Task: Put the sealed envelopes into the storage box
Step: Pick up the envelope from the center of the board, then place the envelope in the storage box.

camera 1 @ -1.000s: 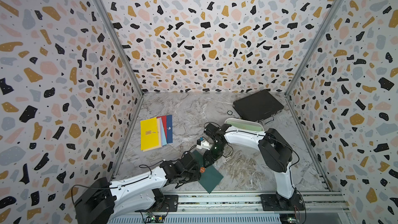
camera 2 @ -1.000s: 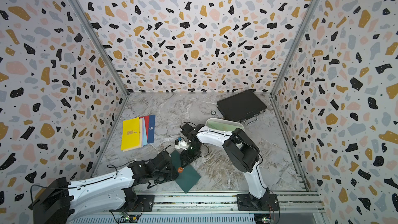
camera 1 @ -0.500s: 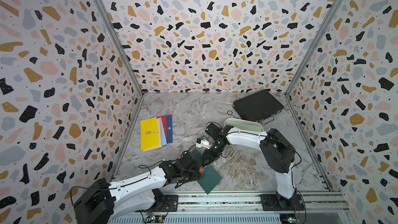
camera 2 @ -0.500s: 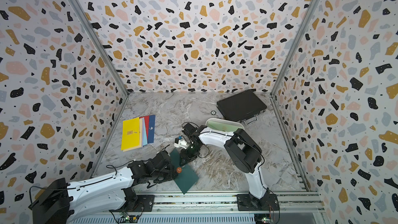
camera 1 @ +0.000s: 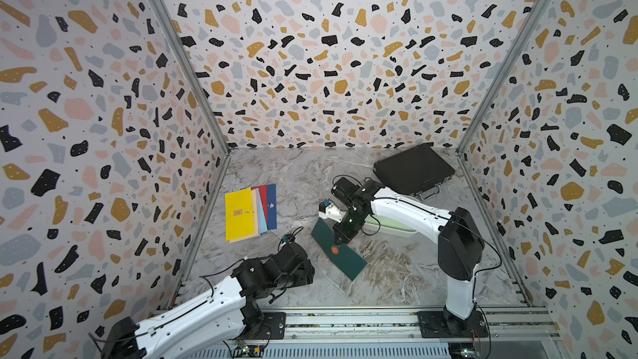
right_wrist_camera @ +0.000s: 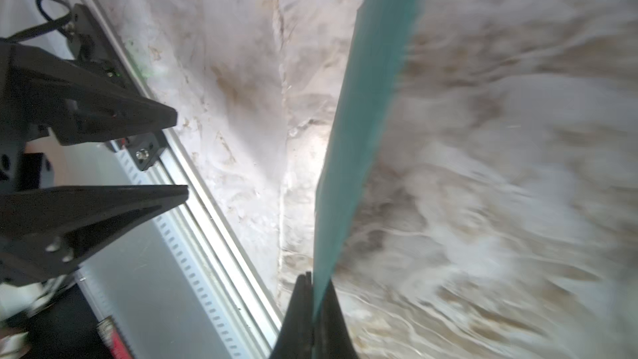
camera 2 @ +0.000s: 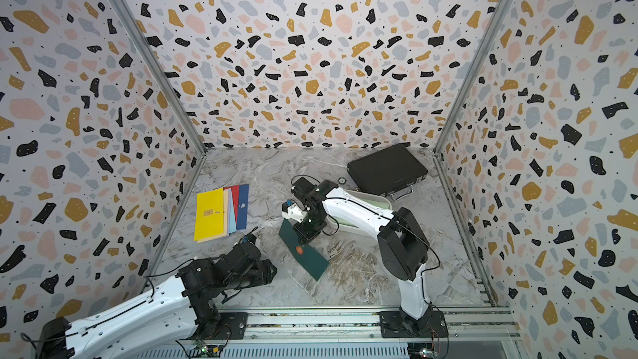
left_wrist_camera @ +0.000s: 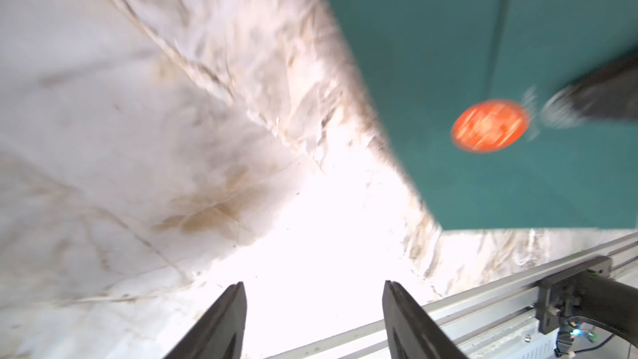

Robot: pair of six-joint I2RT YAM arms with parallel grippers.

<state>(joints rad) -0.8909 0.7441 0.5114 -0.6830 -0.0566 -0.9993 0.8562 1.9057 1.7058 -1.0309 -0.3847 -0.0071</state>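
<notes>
A dark green envelope (camera 1: 336, 250) (camera 2: 303, 250) with an orange seal (left_wrist_camera: 490, 126) hangs tilted over the marble floor. My right gripper (camera 1: 340, 240) (right_wrist_camera: 316, 279) is shut on its edge, close to the seal. My left gripper (camera 1: 307, 271) (left_wrist_camera: 314, 288) is open, empty and just left of the envelope, not touching it. Other sealed envelopes lie fanned at the left, yellow (camera 1: 239, 214) on top, red and navy (camera 1: 271, 205) at the side. The white storage box (camera 1: 407, 233) (camera 2: 376, 197) sits half hidden under the right arm, with something light green inside.
A black briefcase (camera 1: 412, 169) (camera 2: 386, 169) lies at the back right, just behind the box. A metal rail (camera 1: 345, 319) runs along the front edge. Patterned walls close in the left, back and right sides.
My right gripper has shut on the dark green envelope and carried it a little toward the back. My left gripper has opened and let it go.
</notes>
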